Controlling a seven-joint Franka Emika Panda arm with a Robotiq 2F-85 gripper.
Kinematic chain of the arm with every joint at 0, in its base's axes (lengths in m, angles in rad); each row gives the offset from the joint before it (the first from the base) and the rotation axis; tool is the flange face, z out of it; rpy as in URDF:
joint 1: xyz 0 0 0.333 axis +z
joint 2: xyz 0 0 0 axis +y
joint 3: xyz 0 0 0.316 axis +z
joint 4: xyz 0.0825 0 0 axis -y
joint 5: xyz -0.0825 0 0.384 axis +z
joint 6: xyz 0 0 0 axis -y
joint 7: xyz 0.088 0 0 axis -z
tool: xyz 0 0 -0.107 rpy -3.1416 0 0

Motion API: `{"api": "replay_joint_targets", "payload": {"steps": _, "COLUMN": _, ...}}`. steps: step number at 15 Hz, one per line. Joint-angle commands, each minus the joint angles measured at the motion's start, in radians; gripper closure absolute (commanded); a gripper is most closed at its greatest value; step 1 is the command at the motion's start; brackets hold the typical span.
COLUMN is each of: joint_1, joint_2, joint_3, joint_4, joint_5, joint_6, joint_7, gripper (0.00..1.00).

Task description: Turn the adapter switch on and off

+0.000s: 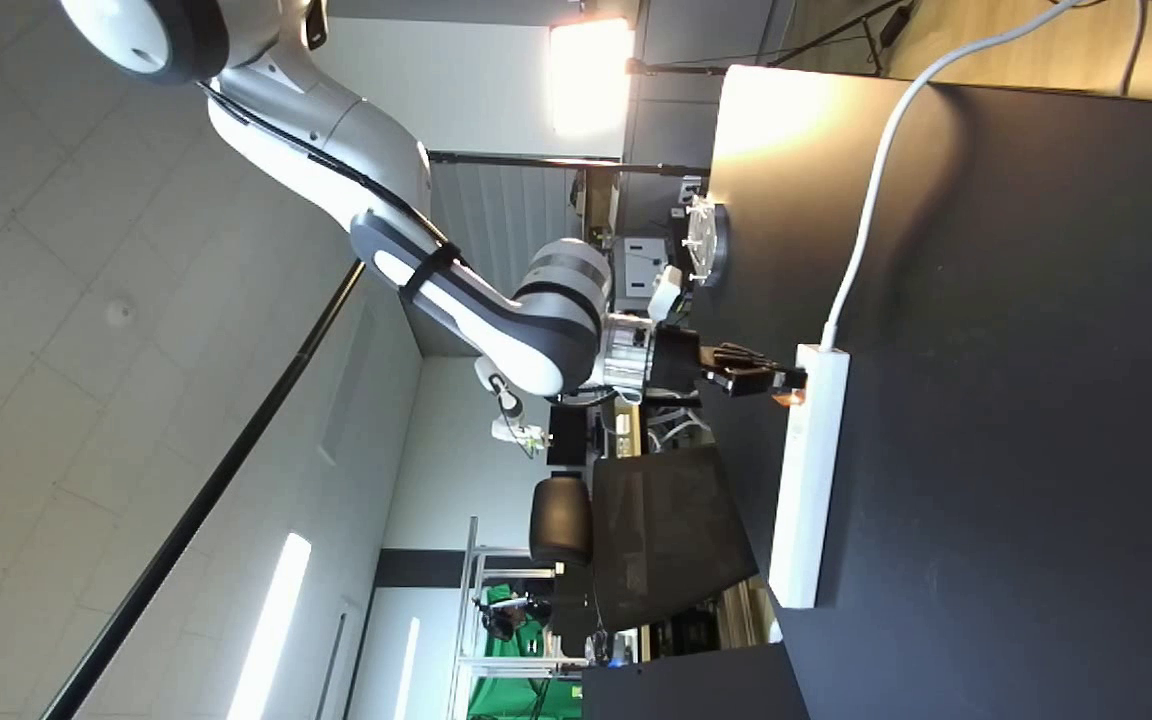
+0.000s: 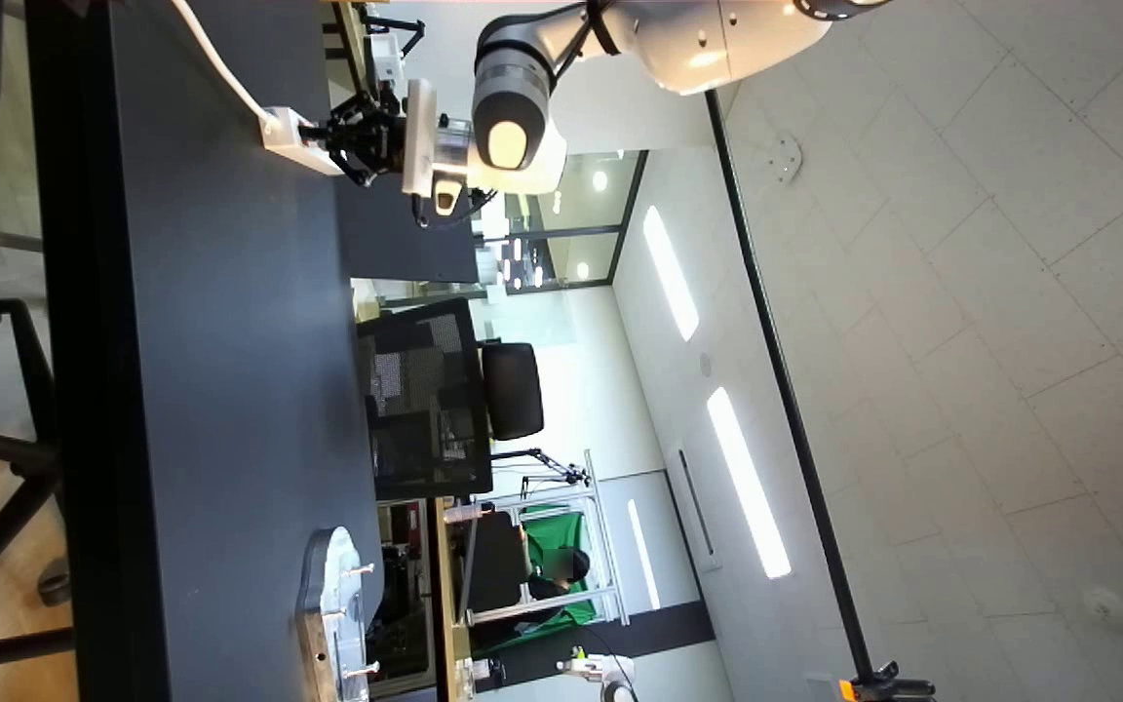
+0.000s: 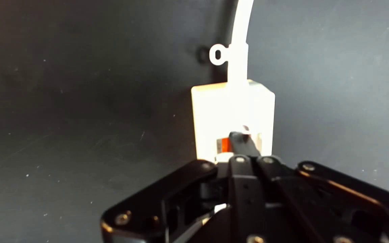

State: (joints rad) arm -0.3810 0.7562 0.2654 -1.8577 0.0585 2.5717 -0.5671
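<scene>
The adapter is a long white power strip (image 1: 809,500) lying on the dark table, also in an exterior view (image 2: 300,146) and the wrist view (image 3: 228,111). Its orange switch (image 3: 226,145) sits near the cable end, partly covered by my fingertips. An orange glow from the switch (image 1: 791,397) shows beside the fingertips in an exterior view. My gripper (image 3: 243,141) is shut, with its fingertips together over the right part of the switch. The gripper also shows at the strip in both exterior views (image 1: 791,380) (image 2: 308,133). Whether the tips press the switch cannot be told.
A white cable (image 1: 871,200) leaves the strip's end and runs across the table (image 1: 1016,400). A transparent piece with small pegs on a dark base (image 2: 342,614) stands elsewhere on the table. A black chair (image 2: 425,400) stands beyond the table edge. Both exterior pictures are turned sideways.
</scene>
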Motion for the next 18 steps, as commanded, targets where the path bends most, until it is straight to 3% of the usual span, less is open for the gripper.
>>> {"api": "replay_joint_targets", "payload": {"steps": 1, "joint_1": -0.052, "joint_2": 0.152, "joint_3": 0.020, "joint_4": 0.172, "joint_5": 0.089, "joint_6": -0.155, "joint_7": -0.143, "gripper": 1.00}}
{"api": "replay_joint_targets", "payload": {"steps": 5, "joint_1": -0.077, "joint_2": 0.217, "joint_3": 0.015, "joint_4": 0.297, "joint_5": 0.218, "joint_6": -0.328, "joint_7": -0.293, "gripper": 1.00}}
{"api": "replay_joint_targets", "payload": {"steps": 8, "joint_1": -0.057, "joint_2": 0.221, "joint_3": -0.021, "joint_4": 0.343, "joint_5": 0.270, "joint_6": -0.394, "joint_7": -0.322, "gripper": 1.00}}
{"api": "replay_joint_targets", "payload": {"steps": 18, "joint_1": 0.106, "joint_2": 0.008, "joint_3": -0.135, "joint_4": 0.222, "joint_5": 0.204, "joint_6": -0.300, "joint_7": -0.224, "gripper": 1.00}}
